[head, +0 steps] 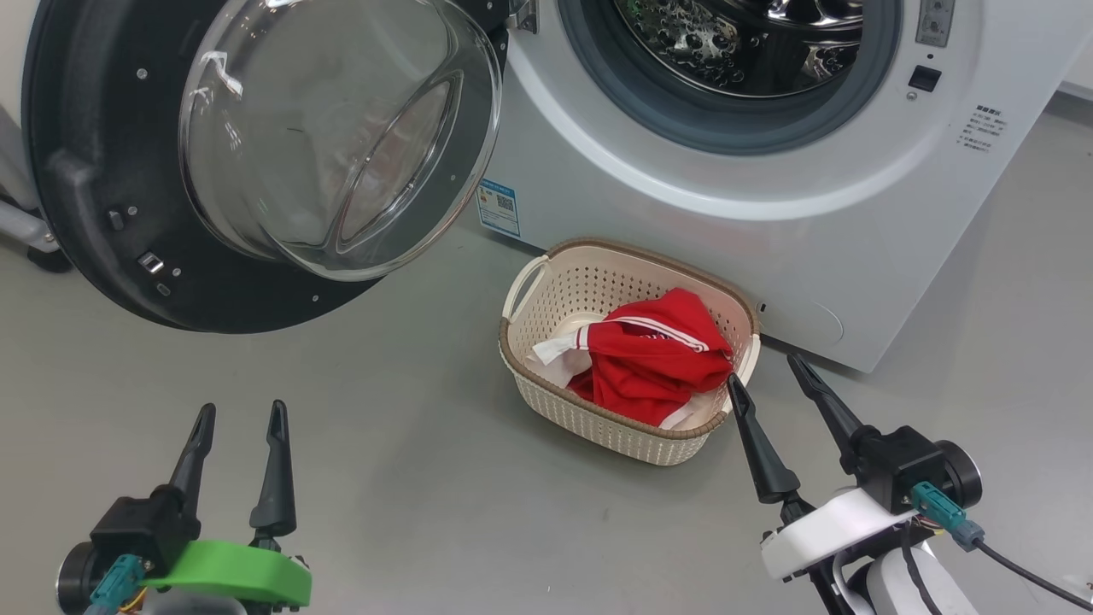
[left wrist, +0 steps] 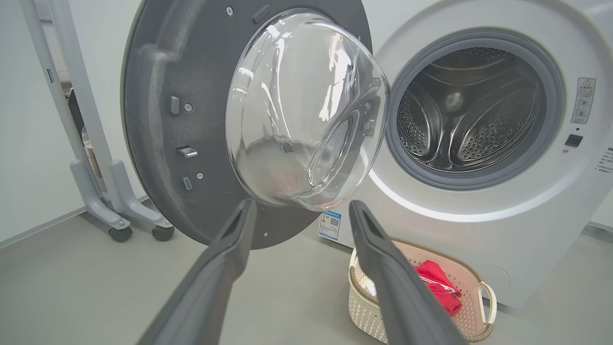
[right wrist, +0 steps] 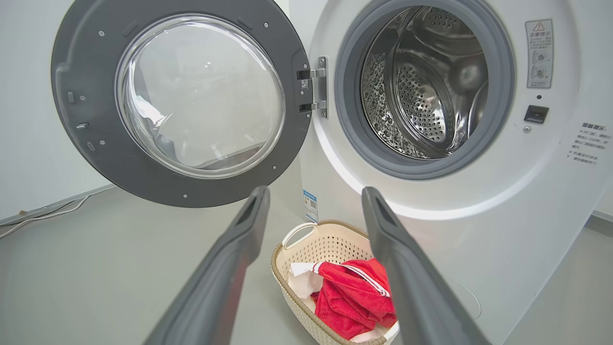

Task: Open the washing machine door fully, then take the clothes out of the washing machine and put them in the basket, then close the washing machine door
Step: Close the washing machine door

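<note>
Just ahead of the right gripper, jaws spread wide and holding nothing, sits the basket. Whether its near corner touches the gripper I cannot tell. Its long side slants away to that gripper's left. Red and white clothes lie bunched inside, the white mostly covered by the red. Well ahead of the left gripper, equally spread and empty, the washing machine door hangs swung open, glass bulge facing the robot, top cut off. Beyond the basket, the washing machine shows its drum, partly cropped.
</note>
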Robot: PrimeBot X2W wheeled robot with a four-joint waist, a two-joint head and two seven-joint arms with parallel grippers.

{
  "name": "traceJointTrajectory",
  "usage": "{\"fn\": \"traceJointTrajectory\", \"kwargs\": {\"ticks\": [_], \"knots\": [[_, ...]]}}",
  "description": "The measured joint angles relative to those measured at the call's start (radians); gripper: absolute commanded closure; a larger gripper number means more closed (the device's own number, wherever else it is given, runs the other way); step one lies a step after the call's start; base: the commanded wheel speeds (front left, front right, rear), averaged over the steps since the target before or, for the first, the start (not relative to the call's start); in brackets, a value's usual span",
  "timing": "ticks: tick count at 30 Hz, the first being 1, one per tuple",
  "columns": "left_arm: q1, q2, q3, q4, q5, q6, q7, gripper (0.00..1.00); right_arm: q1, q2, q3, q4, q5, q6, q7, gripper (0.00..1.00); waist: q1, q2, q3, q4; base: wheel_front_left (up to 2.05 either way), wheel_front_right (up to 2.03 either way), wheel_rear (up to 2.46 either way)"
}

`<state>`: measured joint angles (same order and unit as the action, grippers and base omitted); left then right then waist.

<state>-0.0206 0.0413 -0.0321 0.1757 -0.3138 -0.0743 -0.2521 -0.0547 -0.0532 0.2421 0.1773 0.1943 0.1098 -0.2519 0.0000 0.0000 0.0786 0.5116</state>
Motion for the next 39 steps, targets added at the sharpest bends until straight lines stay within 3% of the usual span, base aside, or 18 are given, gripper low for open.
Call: {"fn": "traceJointTrajectory", "kwargs": {"ticks": [32, 33, 34, 35, 39], "knots": [[0.005, 0.000, 0.006, -0.013, 0.000, 0.000, 0.000, 0.00, -0.004, 0.000, 0.003, 0.007, 0.005, 0.002, 0.000, 0.00, 0.0000, 0.0000, 0.000, -0.010, 0.00, 0.00, 0.00], [0.005, 0.000, 0.007, -0.013, 0.000, 0.000, 0.000, 0.21, -0.004, 0.000, 0.003, 0.007, 0.005, 0.002, 0.000, 0.00, 0.0000, 0.0000, 0.000, -0.011, 0.00, 0.00, 0.00], [0.006, 0.000, 0.007, -0.011, -0.001, 0.000, 0.000, 0.78, -0.004, 0.000, 0.003, 0.007, 0.005, 0.002, 0.000, 0.00, 0.0000, 0.0000, 0.001, -0.011, 0.00, 0.00, 0.00], [0.007, 0.000, 0.007, -0.008, -0.002, 0.000, 0.000, 1.00, -0.004, 0.000, 0.005, 0.007, 0.005, 0.002, 0.000, 0.00, 0.0000, 0.0000, 0.001, -0.012, 0.00, 0.00, 0.00], [0.016, 0.000, 0.023, -0.010, -0.002, 0.008, 0.000, 1.00, -0.006, 0.001, 0.016, 0.006, 0.005, 0.002, 0.000, 0.00, 0.0000, 0.0000, 0.013, -0.015, 0.00, 0.00, 0.00]]}}
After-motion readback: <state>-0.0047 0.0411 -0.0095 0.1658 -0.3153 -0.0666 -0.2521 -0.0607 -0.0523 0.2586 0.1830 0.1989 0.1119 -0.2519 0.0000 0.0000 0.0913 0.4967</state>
